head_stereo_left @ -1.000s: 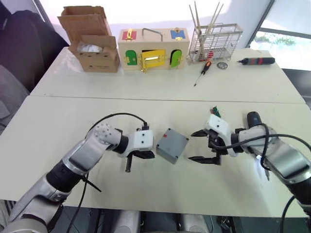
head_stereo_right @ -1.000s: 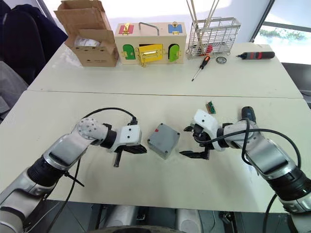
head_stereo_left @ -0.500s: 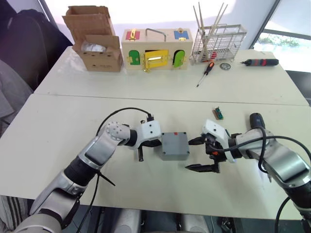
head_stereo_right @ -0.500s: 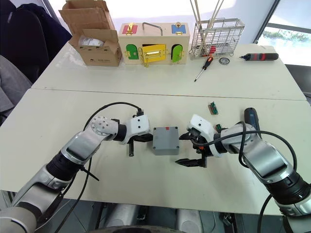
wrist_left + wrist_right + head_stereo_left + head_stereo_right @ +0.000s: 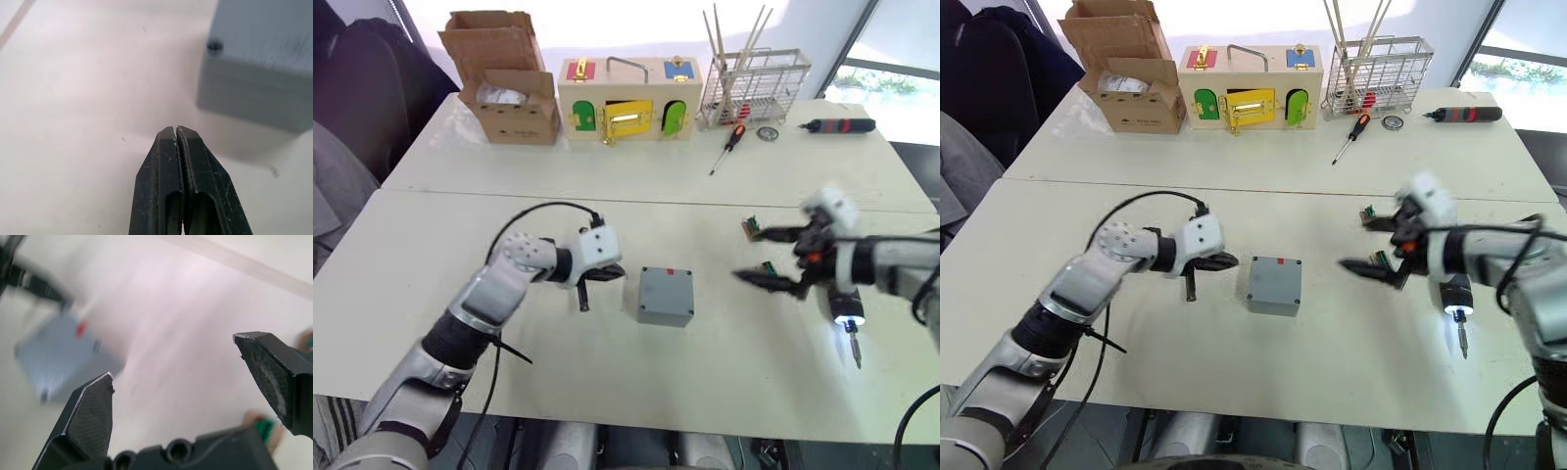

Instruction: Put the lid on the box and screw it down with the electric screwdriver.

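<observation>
The grey box (image 5: 664, 311) stands mid-table with a small red mark on its far side. The flat grey lid (image 5: 266, 29) lies on top of it, all four corner screw holes showing. My left gripper (image 5: 176, 130) is shut on nothing, a short way to the box's left, fingertips pointing at its side wall. Well right of the box, my right gripper (image 5: 762, 257) hangs wide open and empty, above the table. The black electric screwdriver (image 5: 1453, 292) lies on the table just past that gripper, its tip lit and its bit pointing at the near edge. My right forearm hides part of it.
Two small green parts (image 5: 751, 227) lie near the right gripper. Along the far table stand a cardboard carton (image 5: 504, 93), a wooden box with coloured doors (image 5: 626, 98) and a wire rack (image 5: 751, 86). A red-handled screwdriver (image 5: 722, 149) and a black pen-like tool (image 5: 835, 124) lie there too.
My right gripper has swung right, away from the box and toward the electric screwdriver. My left gripper has drawn back left off the box. The box was turned square and now stands free.
</observation>
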Robot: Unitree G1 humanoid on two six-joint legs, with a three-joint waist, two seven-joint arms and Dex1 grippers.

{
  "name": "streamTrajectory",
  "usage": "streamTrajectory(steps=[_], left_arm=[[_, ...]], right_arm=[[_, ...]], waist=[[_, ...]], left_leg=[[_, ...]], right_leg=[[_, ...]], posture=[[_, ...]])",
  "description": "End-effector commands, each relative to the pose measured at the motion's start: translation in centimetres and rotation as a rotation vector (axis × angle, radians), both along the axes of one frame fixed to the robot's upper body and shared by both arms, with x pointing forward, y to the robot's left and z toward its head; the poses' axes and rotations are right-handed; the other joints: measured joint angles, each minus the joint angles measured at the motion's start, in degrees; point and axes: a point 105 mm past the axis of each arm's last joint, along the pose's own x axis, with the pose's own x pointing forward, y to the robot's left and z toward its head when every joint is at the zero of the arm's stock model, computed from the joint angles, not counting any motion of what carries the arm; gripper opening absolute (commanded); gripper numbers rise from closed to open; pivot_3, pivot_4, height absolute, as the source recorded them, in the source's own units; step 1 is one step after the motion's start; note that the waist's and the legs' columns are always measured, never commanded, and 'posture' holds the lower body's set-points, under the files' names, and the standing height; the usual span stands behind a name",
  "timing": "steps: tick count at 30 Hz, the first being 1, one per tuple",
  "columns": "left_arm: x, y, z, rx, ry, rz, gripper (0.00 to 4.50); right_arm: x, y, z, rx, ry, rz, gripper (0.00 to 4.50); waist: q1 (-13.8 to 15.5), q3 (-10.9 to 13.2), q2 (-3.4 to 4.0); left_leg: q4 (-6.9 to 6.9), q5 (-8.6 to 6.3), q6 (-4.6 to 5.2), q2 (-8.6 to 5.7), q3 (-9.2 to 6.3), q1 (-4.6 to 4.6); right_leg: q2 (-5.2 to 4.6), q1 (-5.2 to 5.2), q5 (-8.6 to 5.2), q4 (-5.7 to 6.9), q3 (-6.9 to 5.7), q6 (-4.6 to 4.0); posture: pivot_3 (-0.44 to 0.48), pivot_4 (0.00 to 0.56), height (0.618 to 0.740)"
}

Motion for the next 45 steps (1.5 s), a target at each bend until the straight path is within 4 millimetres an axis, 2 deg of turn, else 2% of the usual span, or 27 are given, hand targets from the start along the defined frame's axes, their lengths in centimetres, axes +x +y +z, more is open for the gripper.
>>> streamTrajectory(steps=[1, 4, 6, 9, 10, 22, 23, 25, 27, 32, 38, 45], left_arm=[[-0.1, -1.0, 3.5, -0.168, -0.023, -0.009, 0.0], [0.4, -1.3, 4.3, -0.219, -0.024, 0.013, 0.0], [0.7, -1.2, 4.0, -0.194, -0.035, 0.025, 0.0], [0.5, -1.1, 3.3, -0.17, -0.034, 0.022, 0.0], [0.4, -1.1, 3.2, -0.172, -0.03, 0.023, 0.0], [0.1, -1.4, 2.2, -0.141, -0.028, 0.025, 0.0], [0.1, -1.4, 2.1, -0.138, -0.028, 0.024, 0.0], [0.1, -1.3, 1.9, -0.126, -0.033, 0.022, 0.0], [0.1, -1.3, 1.9, -0.125, -0.033, 0.022, 0.0], [0.2, -1.2, 2.0, -0.128, -0.035, 0.027, 0.0], [0.4, -1.2, 2.2, -0.134, -0.04, 0.033, 0.0], [0.4, -1.3, 2.2, -0.136, -0.041, 0.032, 0.0]], right_arm=[[2.9, -1.3, -1.3, 0.01, -0.105, -0.165, 4.48], [4.9, -2.1, -2.9, 0.037, -0.156, -0.254, 4.48], [5.9, -2.7, -3.8, 0.062, -0.17, -0.307, 4.48], [6.9, -3.1, -4.9, 0.116, -0.18, -0.351, 3.81], [7.1, -3.2, -5.2, 0.132, -0.177, -0.368, 3.81], [8.0, -4.0, -5.2, 0.234, -0.168, -0.446, 3.81], [8.0, -4.0, -5.1, 0.236, -0.171, -0.448, 3.4], [8.1, -3.9, -5.2, 0.235, -0.171, -0.448, 3.13], [8.1, -3.8, -5.4, 0.232, -0.169, -0.45, 2.5], [8.0, -3.8, -5.8, 0.212, -0.154, -0.454, 0.03], [7.8, -4.0, -6.3, 0.184, -0.146, -0.456, 0.03], [8.2, -4.5, -4.5, 0.21, -0.228, -0.493, 0.03]], waist=[[0.0, 0.0, -0.08], [0.0, 0.0, -0.08], [-0.2, 0.0, -0.08], [-0.4, 0.0, -0.07], [-0.4, 0.0, -0.07], [-0.5, 0.0, -0.07], [-0.5, 0.0, -0.07], [-0.5, 0.0, -0.07], [-0.5, 0.0, -0.07], [-0.5, 0.0, -0.07], [-0.5, 0.0, -0.07], [-0.5, 0.0, -0.07]], left_leg=[[0.01, 0.01, -0.01, -0.01, 0.0, 0.0], [0.02, 0.02, -0.04, -0.07, 0.02, -0.01], [-0.01, 0.03, -0.05, -0.08, 0.03, 0.0], [-0.04, 0.04, -0.08, -0.08, 0.05, 0.0], [-0.06, 0.05, -0.09, -0.08, 0.05, 0.0], [-0.06, 0.07, -0.12, -0.08, 0.03, 0.0], [-0.06, 0.07, -0.12, -0.08, 0.03, 0.0], [-0.07, 0.07, -0.12, -0.08, 0.03, 0.0], [-0.06, 0.07, -0.12, -0.08, 0.03, 0.0], [-0.07, 0.07, -0.11, -0.08, 0.03, 0.0], [-0.07, 0.07, -0.11, -0.08, 0.03, 0.0], [-0.07, 0.07, -0.11, -0.08, 0.03, 0.0]], right_leg=[[0.0, 0.01, 0.0, 0.0, 0.0, 0.0], [-0.04, -0.03, 0.0, 0.03, 0.01, 0.0], [-0.04, -0.06, 0.0, 0.07, 0.01, 0.0], [-0.04, -0.07, 0.0, 0.07, 0.0, 0.0], [-0.04, -0.07, 0.0, 0.07, 0.01, 0.0], [-0.03, -0.06, 0.0, 0.07, 0.0, 0.0], [-0.03, -0.06, 0.0, 0.07, 0.0, 0.0], [-0.03, -0.06, 0.0, 0.07, 0.0, 0.0], [-0.03, -0.06, 0.0, 0.07, 0.0, 0.0], [-0.02, -0.06, 0.0, 0.07, 0.0, 0.0], [-0.03, -0.06, 0.0, 0.07, 0.0, 0.0], [-0.03, -0.06, 0.0, 0.07, 0.0, 0.0]], posture=[[0.0, 0.15, 0.735], [0.0, 0.15, 0.735], [0.0, 0.15, 0.735], [0.0, 0.15, 0.735], [0.0, 0.15, 0.735], [0.0, 0.15, 0.735], [0.0, 0.15, 0.735], [0.0, 0.15, 0.735], [0.0, 0.15, 0.735], [0.0, 0.15, 0.735], [0.0, 0.15, 0.735], [0.0, 0.15, 0.735]])
